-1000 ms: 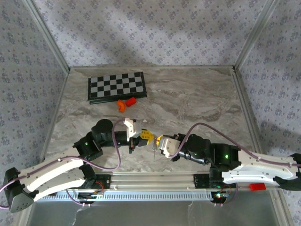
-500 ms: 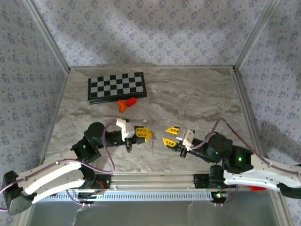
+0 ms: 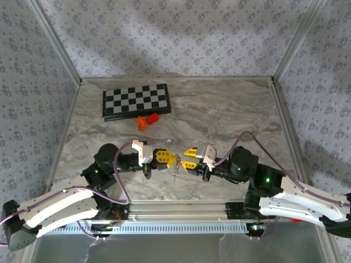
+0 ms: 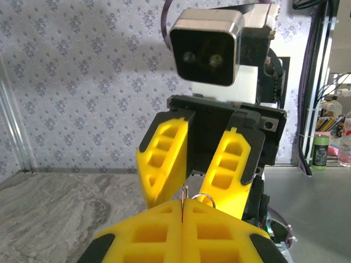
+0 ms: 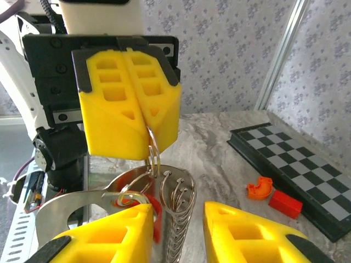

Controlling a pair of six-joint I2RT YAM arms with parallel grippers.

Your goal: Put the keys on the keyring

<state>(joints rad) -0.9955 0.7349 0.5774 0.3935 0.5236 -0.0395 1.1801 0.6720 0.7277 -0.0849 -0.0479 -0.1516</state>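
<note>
Right wrist camera: the keyring (image 5: 155, 218), a silver tag on a wire ring, hangs above the desk (image 5: 219, 148). Its ring is pinched in the clenched left end effector (image 5: 145, 143), and a row of silver rings (image 5: 55, 211) dangles with it. Facing them, just beside, the right end effector (image 5: 178, 235) is released, fingers spread. One orange block and one red block lie beside one checkerboard (image 5: 296, 164).

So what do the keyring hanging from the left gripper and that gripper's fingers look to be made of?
The keyring looks like thin silver steel wire: bright glints, coiled loops. The left gripper fingers look like matte yellow plastic, probably printed: flat colour, ribbed cut-outs, no shine.
</note>
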